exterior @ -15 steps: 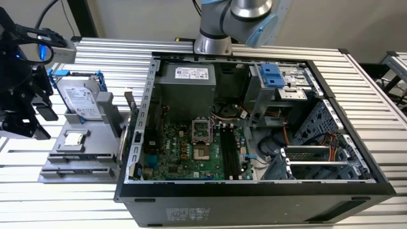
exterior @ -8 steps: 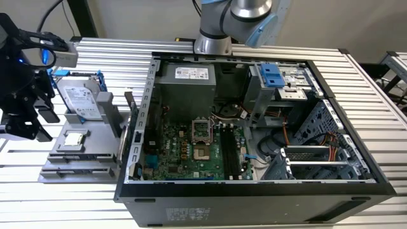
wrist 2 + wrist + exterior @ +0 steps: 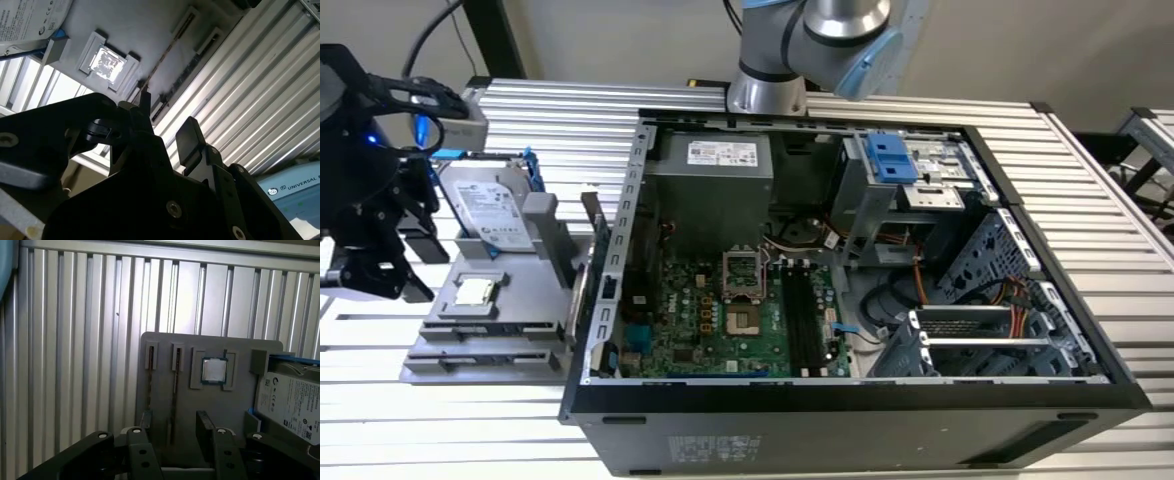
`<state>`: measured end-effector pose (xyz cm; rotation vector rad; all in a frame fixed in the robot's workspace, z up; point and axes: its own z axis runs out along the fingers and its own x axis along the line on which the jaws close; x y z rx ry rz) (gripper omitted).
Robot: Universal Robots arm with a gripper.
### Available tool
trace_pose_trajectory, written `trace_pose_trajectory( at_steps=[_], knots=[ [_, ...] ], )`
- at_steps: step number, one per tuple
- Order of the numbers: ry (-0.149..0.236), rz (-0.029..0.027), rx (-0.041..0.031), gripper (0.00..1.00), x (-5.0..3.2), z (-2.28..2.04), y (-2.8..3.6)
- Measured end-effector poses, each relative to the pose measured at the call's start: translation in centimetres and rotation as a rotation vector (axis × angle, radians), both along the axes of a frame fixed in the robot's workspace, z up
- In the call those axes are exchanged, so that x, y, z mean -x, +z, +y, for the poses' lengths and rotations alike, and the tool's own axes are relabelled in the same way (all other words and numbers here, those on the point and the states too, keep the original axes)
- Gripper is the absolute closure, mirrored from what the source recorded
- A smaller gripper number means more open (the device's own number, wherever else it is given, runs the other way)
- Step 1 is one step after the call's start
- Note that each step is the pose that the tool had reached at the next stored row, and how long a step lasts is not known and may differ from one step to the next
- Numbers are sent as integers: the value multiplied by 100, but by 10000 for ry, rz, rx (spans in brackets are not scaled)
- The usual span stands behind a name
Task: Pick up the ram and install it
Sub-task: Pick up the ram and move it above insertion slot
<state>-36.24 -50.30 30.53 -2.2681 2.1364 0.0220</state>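
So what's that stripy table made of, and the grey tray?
The table looks like bare aluminium: silvery, ribbed, with a dull shine. The grey tray looks like matte plastic, probably: flat colour, no gleam.

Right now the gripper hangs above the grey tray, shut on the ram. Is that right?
Not quite. The gripper hangs above the grey tray, but open and empty: in the first wrist view the ram stands on edge in its tray slot.

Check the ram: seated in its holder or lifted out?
Seated: the first wrist view shows the ram edgewise in a slot of the grey holder; the open gripper holds nothing.
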Motion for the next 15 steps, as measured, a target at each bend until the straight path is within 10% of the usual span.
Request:
trace_pose_trajectory(
  at_steps=[15],
  knots=[
    [0, 1, 4, 0, 1, 0, -135]
  ],
)
